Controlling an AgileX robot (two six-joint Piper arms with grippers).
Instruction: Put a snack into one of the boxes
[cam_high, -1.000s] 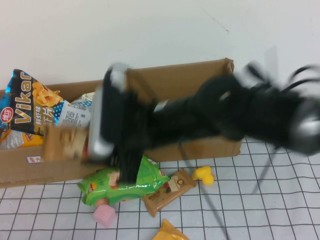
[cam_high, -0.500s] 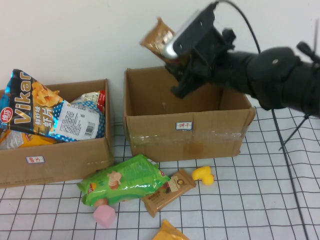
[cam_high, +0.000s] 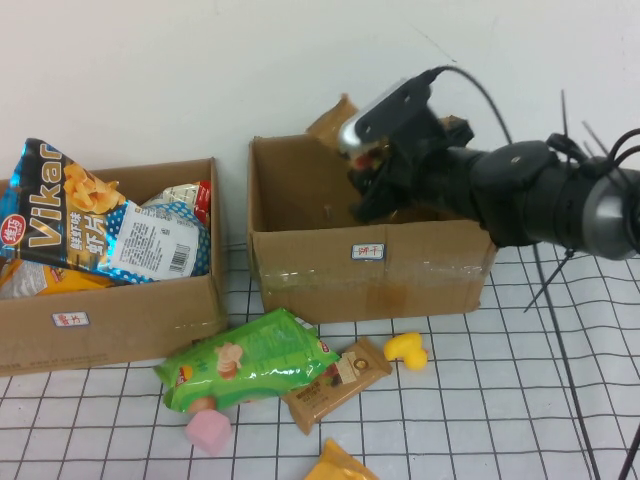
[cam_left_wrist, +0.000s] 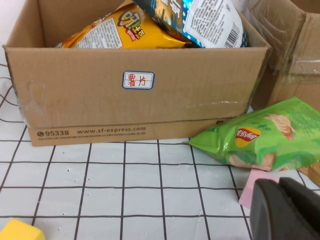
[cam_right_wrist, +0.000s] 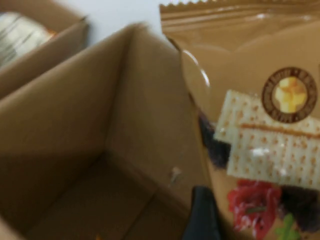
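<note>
- One brown cracker packet (cam_high: 330, 117) is held by the right gripper (cam_high: 372, 172), clenched on it, above the back of the open right-hand box (cam_high: 370, 270); in the right wrist view the packet (cam_right_wrist: 255, 130) hangs over the box's bare floor (cam_right_wrist: 90, 200).
- Step in hand, as I judge it: delivery over the box, release not yet made. Next move calls for lowering a little and opening the fingers so the packet drops inside rather than catching on the back wall.
- That box carries a small white label with blue characters, too small to read here.
- Left-hand box (cam_left_wrist: 135, 90) bears a label reading 薯片 (cam_left_wrist: 138, 80) and the print "www.sf-express.com" with "95338"; it holds a "Vikar" crisp bag (cam_high: 70, 215) and a yellow bag.
- Green crisp bag (cam_high: 245, 365), a second brown packet (cam_high: 340, 382), a pink block (cam_high: 208, 431) and a yellow duck (cam_high: 408, 350) lie on the gridded table in front.
- Left gripper (cam_left_wrist: 287, 210) is held well above the table; it is closed.
</note>
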